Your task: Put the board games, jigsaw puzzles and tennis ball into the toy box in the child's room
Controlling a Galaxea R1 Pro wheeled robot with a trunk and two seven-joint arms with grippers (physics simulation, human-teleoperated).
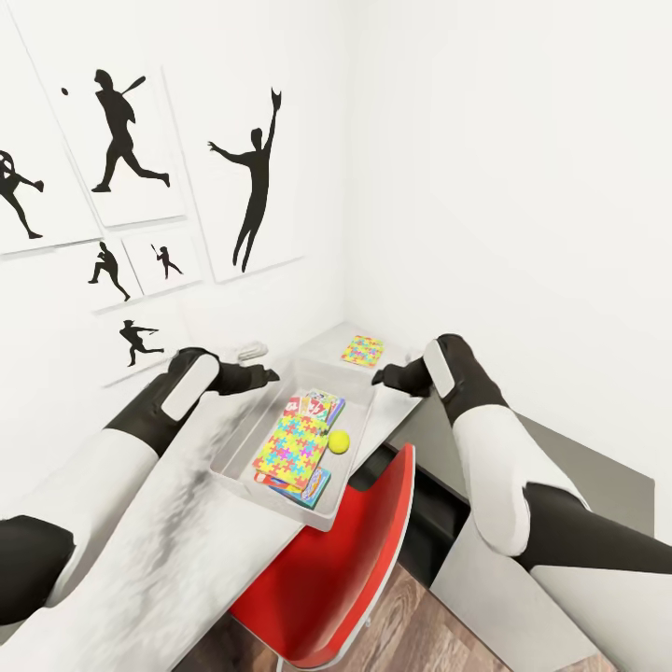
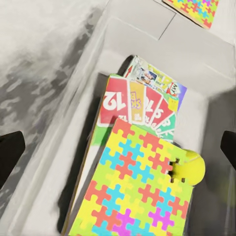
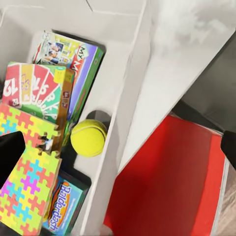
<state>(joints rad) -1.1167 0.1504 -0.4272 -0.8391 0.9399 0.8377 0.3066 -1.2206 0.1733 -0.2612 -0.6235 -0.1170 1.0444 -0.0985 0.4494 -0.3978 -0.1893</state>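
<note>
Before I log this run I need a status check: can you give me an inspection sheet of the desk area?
Surface: table, light grey top, dark wing at the right.
Job's things: toy box holds three board games, one puzzle on top, ball beside them; second puzzle lies on the table beyond the box.
Clutter: small pale object near the wall, unclear.
Grippers: left gripper and right gripper open, empty, above the box.
Cables: nothing seen.
Surroundings: red chair, silhouette pictures, wood floor.
</note>
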